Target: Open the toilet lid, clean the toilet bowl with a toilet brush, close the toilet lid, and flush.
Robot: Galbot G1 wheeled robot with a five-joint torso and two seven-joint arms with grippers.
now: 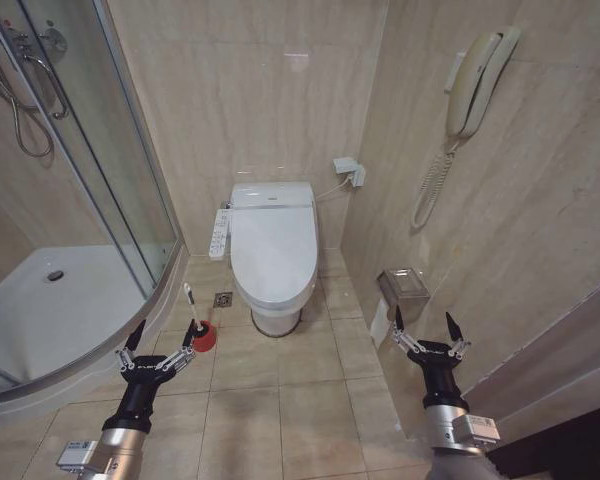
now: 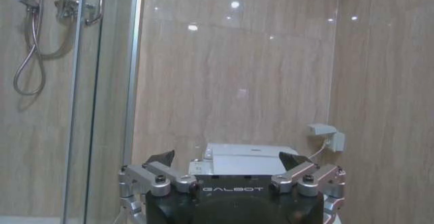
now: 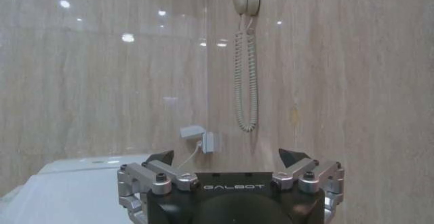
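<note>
Toilet lid [image 1: 273,240] down; L tool [image 1: 162,334] & R tool [image 1: 426,326] spread, empty.

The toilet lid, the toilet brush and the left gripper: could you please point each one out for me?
toilet lid [image 1: 273,245], head view, middle of the closed top surface.
toilet brush [image 1: 191,305], head view, on the white handle above the red holder.
left gripper [image 1: 161,340], head view, midway between its open fingertips.
</note>
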